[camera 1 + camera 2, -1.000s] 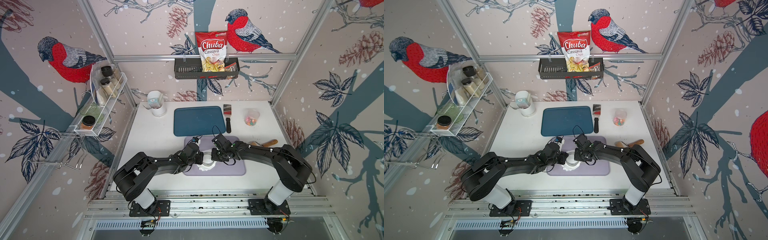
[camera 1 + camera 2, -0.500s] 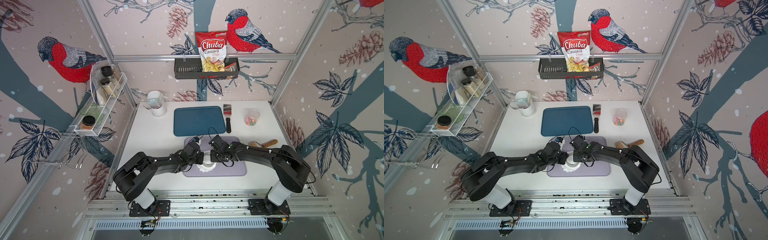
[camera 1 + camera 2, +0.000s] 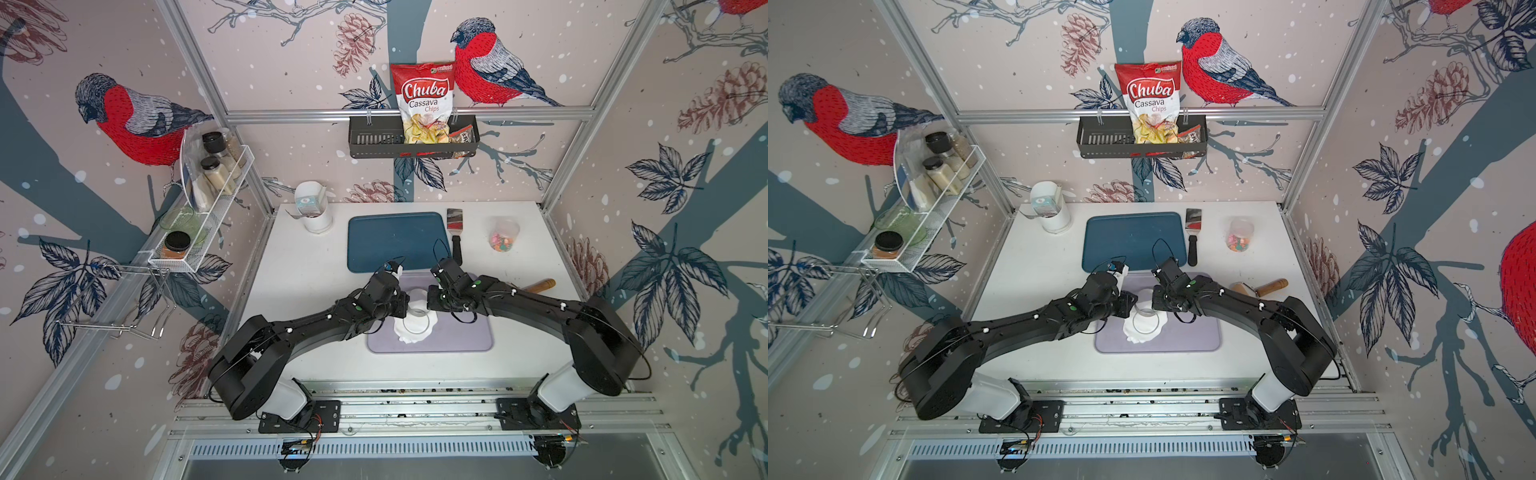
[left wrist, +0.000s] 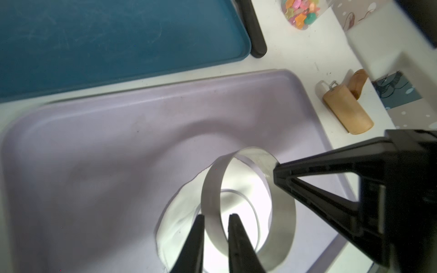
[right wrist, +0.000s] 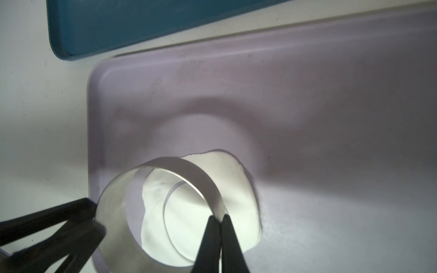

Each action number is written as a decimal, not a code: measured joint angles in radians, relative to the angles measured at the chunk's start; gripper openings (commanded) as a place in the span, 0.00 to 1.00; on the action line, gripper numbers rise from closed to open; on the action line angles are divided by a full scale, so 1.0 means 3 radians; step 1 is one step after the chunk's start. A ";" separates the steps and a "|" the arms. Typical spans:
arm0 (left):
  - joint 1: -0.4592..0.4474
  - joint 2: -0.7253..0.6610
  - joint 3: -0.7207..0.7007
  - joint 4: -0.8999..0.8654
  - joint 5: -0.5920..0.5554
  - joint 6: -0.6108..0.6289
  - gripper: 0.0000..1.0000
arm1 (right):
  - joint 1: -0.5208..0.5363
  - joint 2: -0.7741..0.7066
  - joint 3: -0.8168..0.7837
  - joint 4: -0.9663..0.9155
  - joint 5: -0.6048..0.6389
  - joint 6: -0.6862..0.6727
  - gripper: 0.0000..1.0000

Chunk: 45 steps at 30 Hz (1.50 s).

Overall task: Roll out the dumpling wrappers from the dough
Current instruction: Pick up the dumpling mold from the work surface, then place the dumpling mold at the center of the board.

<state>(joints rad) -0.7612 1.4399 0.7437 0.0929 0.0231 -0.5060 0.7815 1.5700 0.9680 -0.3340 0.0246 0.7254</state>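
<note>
Cutting step, ring over dough. Right gripper (image 5: 218, 218) is pinched tight on the wall of the metal ring cutter (image 5: 189, 175). Left gripper (image 4: 216, 219) is only a little parted, its fingers straddling the opposite wall with a gap showing, so likely not clamping. The dough (image 5: 243, 189), a flattened ragged white sheet, lies right under both grippers' tips on the lilac tray (image 5: 307, 94) and spreads out past the ring beyond the right tips. No loose dumpling wrappers seen; can't tell if the ring has cut through or hangs just above. To do it well, my read: ring level, press straight down with even force from both sides, small twist to sever, then lift vertically so the disc lies flat and the sheet doesn't drag. Risk: a one-sided grip tilts the ring, uneven cut
</note>
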 measured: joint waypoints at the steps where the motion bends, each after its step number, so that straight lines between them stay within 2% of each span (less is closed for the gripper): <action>1: 0.0009 -0.0065 0.0015 -0.0053 -0.0004 0.0029 0.25 | -0.0020 -0.0020 -0.0008 0.0000 0.0050 0.0003 0.00; 6: 0.0037 -0.0312 0.0051 -0.0160 -0.0003 0.0051 0.28 | -0.0108 -0.0069 -0.0045 -0.0055 0.0197 -0.0025 0.00; 11: 0.0055 -0.0632 -0.0140 -0.0076 -0.0106 0.0057 0.31 | -0.0459 -0.0379 -0.0253 -0.0220 0.0351 -0.0038 0.00; 16: 0.0107 -0.0890 -0.0467 0.0089 -0.0261 0.0055 0.36 | -0.1077 -0.0849 -0.0556 -0.0434 0.0482 -0.0037 0.00; 21: 0.0130 -0.0978 -0.0688 0.0264 -0.0348 0.0051 0.36 | -0.1755 -0.1340 -0.0899 -0.0596 0.0582 -0.0041 0.00; 25: 0.0149 -0.0978 -0.0777 0.0357 -0.0378 0.0051 0.36 | -0.2248 -0.1462 -0.1151 -0.0660 0.0577 -0.0067 0.00; 37: 0.0164 -0.0980 -0.0888 0.0472 -0.0437 0.0036 0.36 | -0.2475 -0.1268 -0.1342 -0.0390 0.0519 -0.0070 0.00; 45: 0.0173 -0.0931 -0.0880 0.0476 -0.0437 0.0027 0.36 | -0.2281 -0.1191 -0.1375 -0.0286 0.0505 -0.0052 0.00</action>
<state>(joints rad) -0.7094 1.1606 0.4797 0.2356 -0.1081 -0.4980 0.0971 1.2125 0.5556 -0.4198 0.1761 0.7097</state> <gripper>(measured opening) 0.362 0.057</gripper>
